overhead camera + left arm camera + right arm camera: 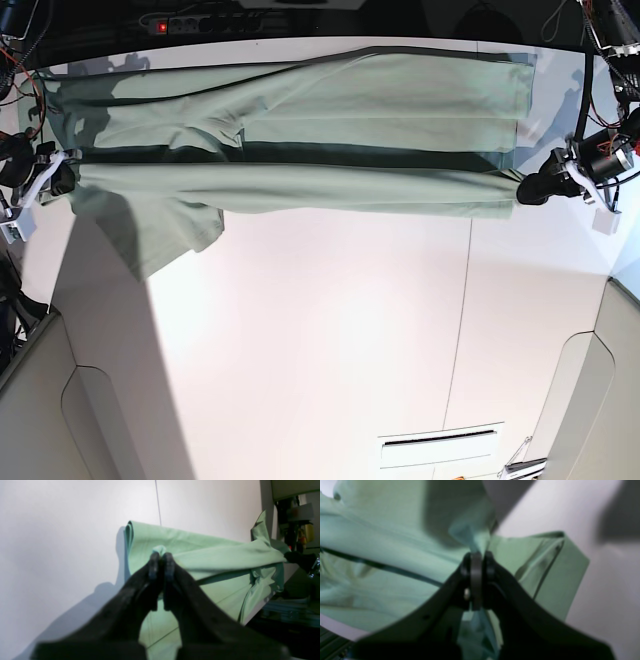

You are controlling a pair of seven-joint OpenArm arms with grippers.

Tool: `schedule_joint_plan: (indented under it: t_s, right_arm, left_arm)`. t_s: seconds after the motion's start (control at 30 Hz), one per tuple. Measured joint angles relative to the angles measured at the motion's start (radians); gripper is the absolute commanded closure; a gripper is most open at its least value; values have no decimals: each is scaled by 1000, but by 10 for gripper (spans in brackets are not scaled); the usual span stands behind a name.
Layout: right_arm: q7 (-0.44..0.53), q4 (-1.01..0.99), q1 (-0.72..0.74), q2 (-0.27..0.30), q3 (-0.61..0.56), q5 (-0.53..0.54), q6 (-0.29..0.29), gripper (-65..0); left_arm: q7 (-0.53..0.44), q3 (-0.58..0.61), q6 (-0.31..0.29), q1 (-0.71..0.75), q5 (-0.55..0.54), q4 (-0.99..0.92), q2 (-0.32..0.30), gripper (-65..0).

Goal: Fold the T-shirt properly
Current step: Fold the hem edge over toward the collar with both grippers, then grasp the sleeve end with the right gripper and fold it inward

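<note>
My left gripper (161,563) is clenched on a small bunched tuft of the T-shirt (200,555); in its wrist view the two black fingertips (153,566) press together with pale green cloth poking out just past them. From that pinch the fabric runs away from the tool in a long doubled band, its folded end lying on the white table (62,555).

My right gripper (480,567) is likewise closed tight on a fold of the shirt, with a twist of green rising from between the tips. That picture is blurred, so I can only say the dark line crossing the cloth on the left is probably the shadowed gap between the held fold and the cloth behind it.

From the base camera, the left gripper (535,187) sits at the right end of the shirt (300,130) and the right gripper (55,170) at the left end. The garment stretches between them across the far part of the table (330,330), lying in lengthwise folds, with one sleeve (175,235) reaching nearer on the left side.
</note>
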Motion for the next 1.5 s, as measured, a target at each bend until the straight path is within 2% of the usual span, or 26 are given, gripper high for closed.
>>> schedule_joint_plan:
  t_s: [0.03,0.07,0.1,0.13,0.3,0.37,0.47,0.7,0.9,1.0,1.07,1.2,1.37,1.5]
  right_arm:
    - [-10,0,0,0,0,0,0,-22]
    - [-17,0,0,0,0,0,0,-95]
    - [-25,0,0,0,0,-3,-2,-153]
    - [-28,0,0,0,0,-4,-2,-181]
    - [-39,0,0,0,1,43,-3,-184]
    - [-74,12,0,0,1,68,-3,-184]
    - [-76,53,0,0,1,85,-3,-184]
    - [17,173,8,0,1,81,-3,-184]
    - [162,156,92,0,-6,17,2,-188]
    - [199,59,154,0,-27,-47,2,-305]
    - [258,-52,190,0,-52,-56,3,-345]
    - [366,-308,287,-2,-137,-60,-1,-345]
    - [398,-587,428,-5,-282,-61,-3,-345]
    - [424,-689,501,-35,-357,-60,-4,-344]
  left_arm:
    - [1,0,0,0,-1,0,0,-132]
    - [6,0,0,0,0,0,0,-180]
    - [14,0,0,0,1,0,0,-207]
    - [19,0,0,0,1,0,0,-215]
    - [35,0,0,0,-1,0,0,-215]
    - [56,-1,0,0,-24,0,0,-215]
    - [60,-1,0,0,-60,0,0,-215]
    - [60,-1,0,0,-75,0,0,-215]
    - [59,-1,0,0,-87,0,0,-215]
    - [59,-1,0,0,-87,0,0,-215]
    - [55,-1,0,0,-87,0,0,-215]
    - [51,-1,0,0,-87,0,0,-215]
    - [40,-1,0,-1,-87,0,0,-215]
    - [36,-1,0,-3,-90,0,0,-215]
